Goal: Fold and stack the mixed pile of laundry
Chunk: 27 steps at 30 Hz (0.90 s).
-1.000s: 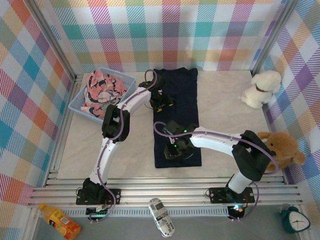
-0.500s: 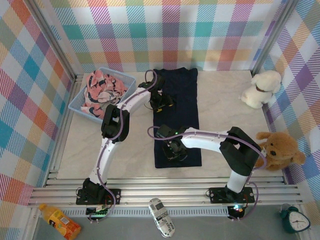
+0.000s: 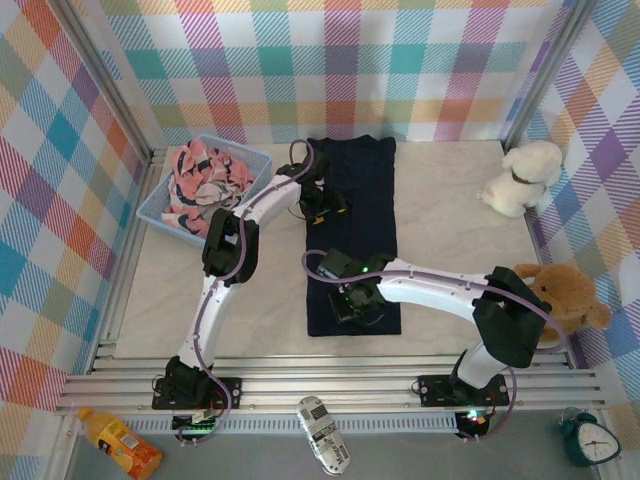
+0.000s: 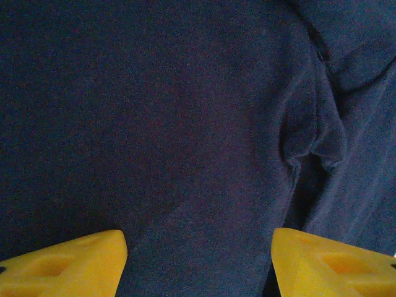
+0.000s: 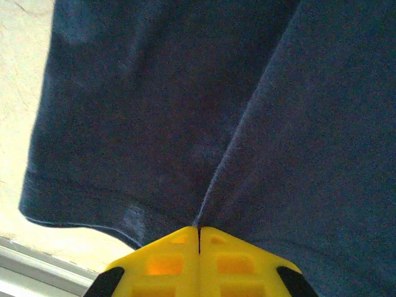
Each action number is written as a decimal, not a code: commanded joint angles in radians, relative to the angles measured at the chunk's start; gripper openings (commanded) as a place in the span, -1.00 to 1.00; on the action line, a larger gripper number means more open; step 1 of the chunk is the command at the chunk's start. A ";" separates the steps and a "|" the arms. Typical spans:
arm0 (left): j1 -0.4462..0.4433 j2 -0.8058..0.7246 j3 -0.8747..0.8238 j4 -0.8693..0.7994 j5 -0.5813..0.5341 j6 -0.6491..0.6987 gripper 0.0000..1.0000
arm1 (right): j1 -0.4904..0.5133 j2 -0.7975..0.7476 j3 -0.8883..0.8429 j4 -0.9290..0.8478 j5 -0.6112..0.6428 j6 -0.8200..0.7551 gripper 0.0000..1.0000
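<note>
One navy T-shirt [image 3: 365,180] folded lengthwise | left jaws parted over it | right jaws clenched on its fold

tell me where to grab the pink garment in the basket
Pinch a raised fold at the top of the pink garment, coming straight down from above. It lies bunched in the basket, whose walls block a sideways approach.

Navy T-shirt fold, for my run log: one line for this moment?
left hand: open over navy T-shirt | right hand: shut on navy T-shirt | pink garment: in basket
</note>
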<state>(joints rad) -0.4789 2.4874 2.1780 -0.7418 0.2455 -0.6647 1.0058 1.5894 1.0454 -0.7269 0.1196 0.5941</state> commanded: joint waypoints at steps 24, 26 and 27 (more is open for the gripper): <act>0.022 -0.236 0.092 -0.298 -0.013 0.096 1.00 | -0.040 -0.308 -0.140 -0.137 -0.004 0.150 0.94; 0.014 -0.343 -0.047 -0.262 -0.018 0.088 1.00 | -0.098 -0.365 -0.192 -0.154 -0.019 0.180 0.93; 0.006 -0.408 -0.131 -0.231 -0.021 0.077 1.00 | -0.135 -0.393 -0.223 -0.158 -0.038 0.186 0.91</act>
<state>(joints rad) -0.4633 2.2601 2.1643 -0.9600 0.2413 -0.5980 0.9272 1.2484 0.8814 -0.8047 0.0826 0.7124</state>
